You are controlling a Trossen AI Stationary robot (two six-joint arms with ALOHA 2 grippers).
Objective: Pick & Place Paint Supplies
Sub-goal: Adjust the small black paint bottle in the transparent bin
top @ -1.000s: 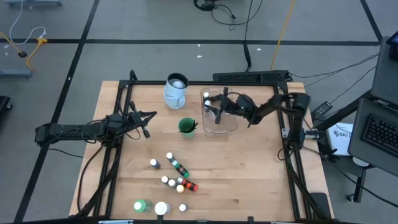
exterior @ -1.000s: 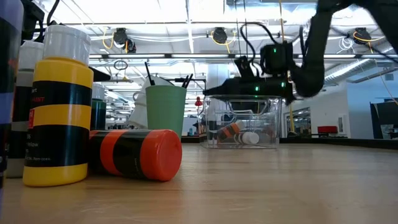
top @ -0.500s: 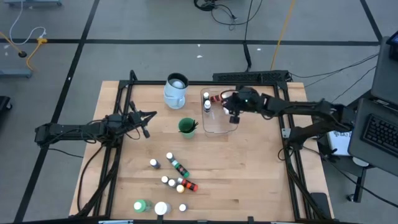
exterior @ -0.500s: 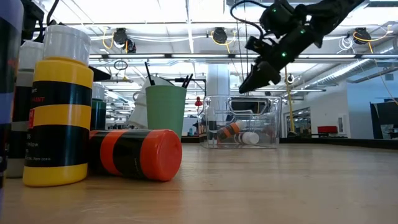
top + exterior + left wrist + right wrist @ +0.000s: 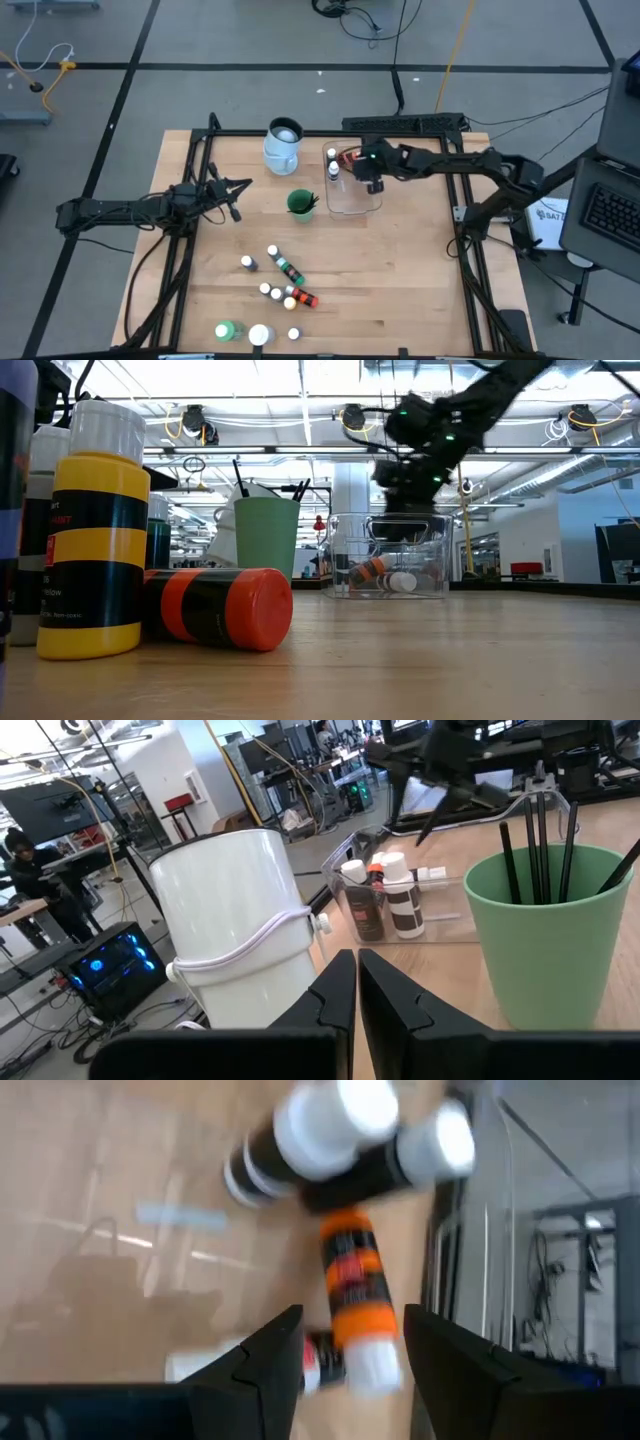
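My right gripper [image 5: 368, 168] [image 5: 352, 1320] hangs open and empty over the clear tub [image 5: 355, 190] [image 5: 392, 555], fingers pointing down into it. In the tub an orange bottle [image 5: 355, 1295] lies on its side beside two upright dark white-capped bottles [image 5: 335, 1115]. Several small paint bottles [image 5: 283, 280] stand or lie on the table's near middle. Nearer the front edge are a green bottle [image 5: 227, 330] and a white jar [image 5: 260, 335]. Dark brushes stand in the green cup [image 5: 300, 203] [image 5: 545, 925]. My left gripper [image 5: 232, 190] [image 5: 350, 975] waits shut at the table's left, facing the jug.
The pale blue-white jug [image 5: 283, 143] [image 5: 240, 920] stands at the far edge, left of the tub. In the low view a yellow-and-black bottle [image 5: 95, 550] and a lying orange-red bottle [image 5: 215, 607] fill the foreground. Bare wood lies right of the bottles.
My right gripper has come down a little. It has tipped from lying level to pointing down over the tub, while the right arm has stretched out from its folded pose. The bottles in the tub have stayed put.
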